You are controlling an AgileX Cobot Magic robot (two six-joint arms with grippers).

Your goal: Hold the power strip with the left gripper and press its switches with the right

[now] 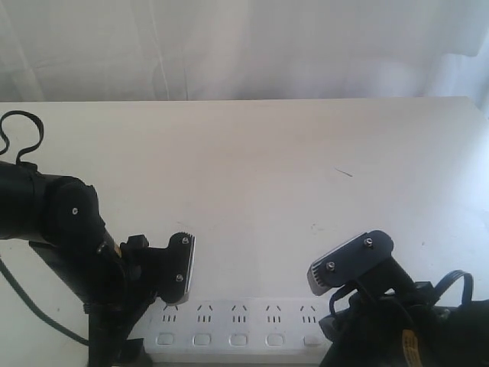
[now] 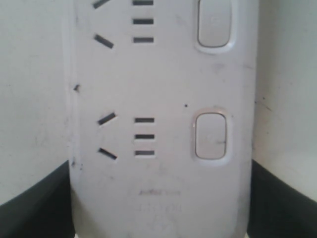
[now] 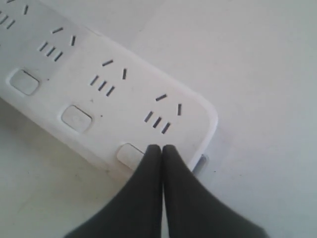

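Two left fingers [image 2: 34,213] clamp the power strip [image 2: 158,74]; right fingers [image 3: 143,198], pressed together, half hide the end switch [image 3: 128,154]

My left arm [image 1: 61,222] reaches in low from the left, wrist tipped downward. The left jaws stand wide, with one black finger [image 2: 34,208] against each long edge of the power strip [image 2: 163,89] lying between them. My right arm [image 1: 397,321] sits at the lower right, its orange-yellow mark showing. The right jaws are closed, fingertips [image 3: 148,163] pressed together, with the tips at the end switch [image 3: 128,153]. I can't confirm contact there.
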